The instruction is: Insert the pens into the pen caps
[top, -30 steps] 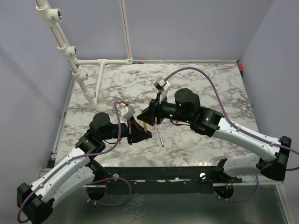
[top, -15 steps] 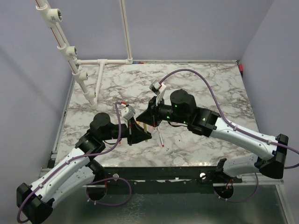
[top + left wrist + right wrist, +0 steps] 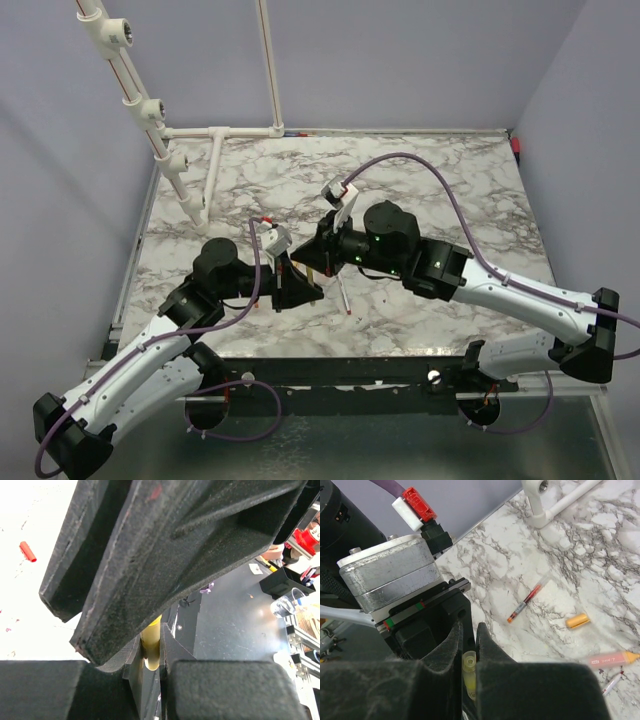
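My left pincer [image 3: 151, 666] is clamped on a yellow-orange pen [image 3: 151, 639]. My right pincer [image 3: 468, 680], at its 1 o'clock above the table [image 3: 430, 190], grips a pale yellow tube [image 3: 469, 666], probably a cap. To mate them well, I should line up both axes, then push gently.

Soft, even light fills the overhead view; the marbled desk [image 3: 500, 170] is bright, with only faint shadows under the arms. The left wrist view is harsh: the desk burns out to white, and the left end effector [image 3: 151, 655] is dark and blurred. In the right wrist view the right end effector [image 3: 469, 672] is soft, the desk sharp.
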Tool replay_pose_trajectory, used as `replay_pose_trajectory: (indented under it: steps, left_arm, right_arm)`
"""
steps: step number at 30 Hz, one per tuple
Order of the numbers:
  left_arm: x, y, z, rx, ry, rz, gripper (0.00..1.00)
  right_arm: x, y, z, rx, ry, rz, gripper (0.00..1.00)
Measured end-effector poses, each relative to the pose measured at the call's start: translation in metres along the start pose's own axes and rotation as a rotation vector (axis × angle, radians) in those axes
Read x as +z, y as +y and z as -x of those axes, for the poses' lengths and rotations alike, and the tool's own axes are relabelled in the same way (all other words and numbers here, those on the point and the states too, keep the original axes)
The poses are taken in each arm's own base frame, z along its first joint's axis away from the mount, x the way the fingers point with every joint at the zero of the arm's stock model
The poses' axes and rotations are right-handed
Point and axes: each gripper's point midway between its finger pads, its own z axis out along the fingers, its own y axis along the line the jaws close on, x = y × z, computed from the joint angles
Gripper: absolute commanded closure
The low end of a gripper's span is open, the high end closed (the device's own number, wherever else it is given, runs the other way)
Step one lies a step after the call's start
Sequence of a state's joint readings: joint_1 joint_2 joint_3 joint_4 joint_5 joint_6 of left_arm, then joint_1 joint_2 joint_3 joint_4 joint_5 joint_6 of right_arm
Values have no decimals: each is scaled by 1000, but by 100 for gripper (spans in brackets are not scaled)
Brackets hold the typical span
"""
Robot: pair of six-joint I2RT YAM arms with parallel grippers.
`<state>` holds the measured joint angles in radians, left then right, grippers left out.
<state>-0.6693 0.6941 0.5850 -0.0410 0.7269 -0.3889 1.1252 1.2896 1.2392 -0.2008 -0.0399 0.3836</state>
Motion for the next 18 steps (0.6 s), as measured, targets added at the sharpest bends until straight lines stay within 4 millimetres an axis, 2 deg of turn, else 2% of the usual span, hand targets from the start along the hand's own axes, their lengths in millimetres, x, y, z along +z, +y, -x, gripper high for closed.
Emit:
replay_pose_trajectory:
  steps: [11, 18]
  left_arm:
    - [0, -7, 19, 26, 42, 12, 100]
    - [1, -9, 25, 28, 93, 23, 100]
  right_arm:
    - [-12, 3, 19, 20, -116, 2, 99]
    - [-18, 2, 22, 40, -166, 0, 99]
